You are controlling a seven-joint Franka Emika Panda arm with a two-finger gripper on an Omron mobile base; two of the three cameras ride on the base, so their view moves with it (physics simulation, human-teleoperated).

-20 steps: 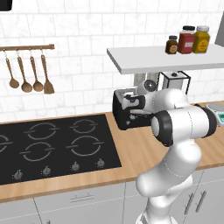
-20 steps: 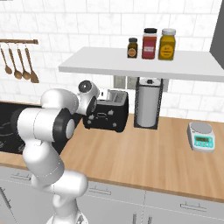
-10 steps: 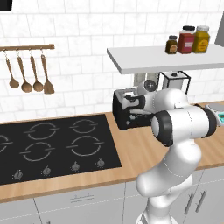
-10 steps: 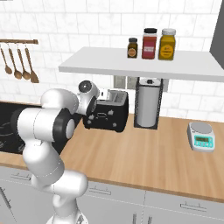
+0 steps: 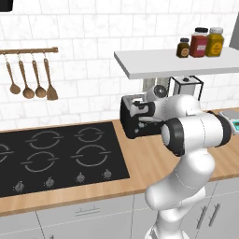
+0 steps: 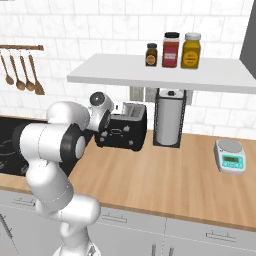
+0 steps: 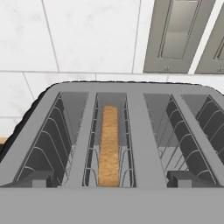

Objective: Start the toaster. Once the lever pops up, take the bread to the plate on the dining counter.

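Hand view looks straight down into the toaster (image 7: 112, 144), which lies right under my claw: its silvery top shows four slots, and the bread (image 7: 108, 144) stands on edge in the second from the left, sunk low so that only its tan upper edge shows between the wire guides. The other slots hold nothing but their wire guides. Beyond the toaster from my claw is the white tiled wall (image 7: 65, 35) with two grey wall plates (image 7: 177, 35) set into it. In the left base view my claw (image 5: 140, 108) sits at the top of the toaster (image 5: 133, 122), at its end nearer the cooktop (image 5: 56, 156), which lies on the worktop (image 5: 144, 161) out to that side. From the right base view my wrist covers the toaster's (image 6: 125, 131) left end, and my claw is hidden behind it; a paper towel holder (image 6: 169, 120) stands just beyond the toaster's far end, and a small scale (image 6: 230, 156) rests well apart further along. My jaws stand wide apart and grip nothing. Above my claw, a white shelf (image 6: 160, 76) carries three jars (image 6: 171, 49).
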